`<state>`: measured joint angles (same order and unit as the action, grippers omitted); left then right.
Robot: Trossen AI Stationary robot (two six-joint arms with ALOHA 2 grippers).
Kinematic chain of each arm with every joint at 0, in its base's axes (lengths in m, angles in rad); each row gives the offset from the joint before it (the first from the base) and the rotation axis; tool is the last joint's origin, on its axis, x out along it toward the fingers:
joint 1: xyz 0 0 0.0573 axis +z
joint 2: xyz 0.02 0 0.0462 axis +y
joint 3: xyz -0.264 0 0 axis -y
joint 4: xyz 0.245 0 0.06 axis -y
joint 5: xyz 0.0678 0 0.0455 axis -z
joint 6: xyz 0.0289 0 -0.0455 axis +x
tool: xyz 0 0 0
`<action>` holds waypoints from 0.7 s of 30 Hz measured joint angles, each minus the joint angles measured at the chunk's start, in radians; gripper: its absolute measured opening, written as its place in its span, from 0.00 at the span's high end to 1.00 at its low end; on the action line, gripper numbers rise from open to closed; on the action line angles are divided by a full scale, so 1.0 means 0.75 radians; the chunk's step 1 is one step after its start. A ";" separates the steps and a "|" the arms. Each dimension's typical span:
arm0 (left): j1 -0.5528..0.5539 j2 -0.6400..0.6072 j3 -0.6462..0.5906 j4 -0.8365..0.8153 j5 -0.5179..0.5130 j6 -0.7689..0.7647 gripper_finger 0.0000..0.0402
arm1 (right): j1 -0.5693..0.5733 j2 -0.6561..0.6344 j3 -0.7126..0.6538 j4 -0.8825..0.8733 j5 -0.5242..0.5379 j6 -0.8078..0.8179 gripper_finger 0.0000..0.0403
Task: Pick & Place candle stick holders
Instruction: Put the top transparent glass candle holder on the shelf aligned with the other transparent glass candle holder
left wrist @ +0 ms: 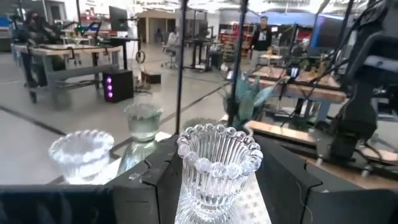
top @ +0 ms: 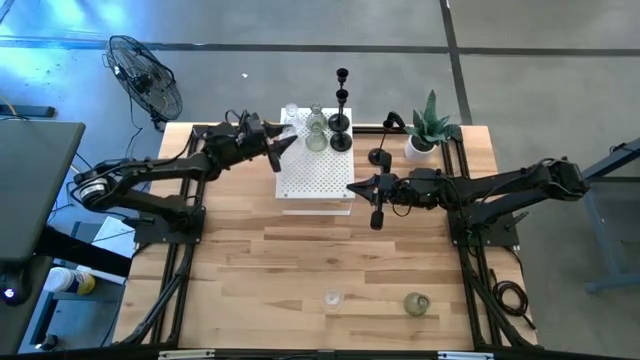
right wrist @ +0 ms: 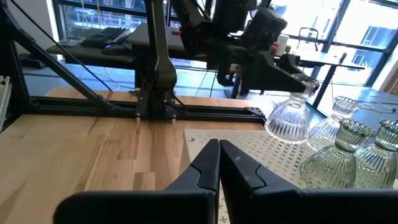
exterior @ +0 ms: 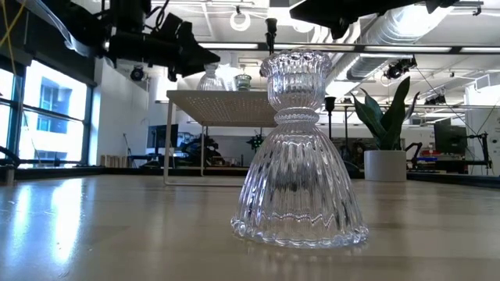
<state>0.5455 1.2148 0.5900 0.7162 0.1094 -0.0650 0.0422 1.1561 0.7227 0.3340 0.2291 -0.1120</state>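
Overhead, table-level (very near), two wrist views

L arm reaches from 9 o'clock edge toward 12, wrist raised off the surface; left gripper [top: 282,146] w/ fingers [left wrist: 152,180] closed on a clear glass holder [left wrist: 217,165]. R arm stretches from 3 o'clock toward centre; right gripper [right wrist: 219,163] fingers pressed together, nothing between.
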 joint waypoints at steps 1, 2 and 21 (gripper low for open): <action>0.002 0.010 0.000 -0.001 0.000 0.002 0.58 | 0.000 0.000 0.000 0.000 0.000 0.000 1.00; 0.006 0.019 0.000 -0.008 -0.006 0.008 0.58 | 0.000 0.000 0.000 0.000 0.000 -0.001 1.00; 0.016 0.105 -0.001 0.069 -0.090 0.081 0.58 | 0.000 0.000 0.000 0.001 0.000 -0.001 1.00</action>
<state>0.5571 1.2938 0.5896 0.7678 0.0422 -0.0045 0.0422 1.1561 0.7227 0.3344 0.2291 -0.1127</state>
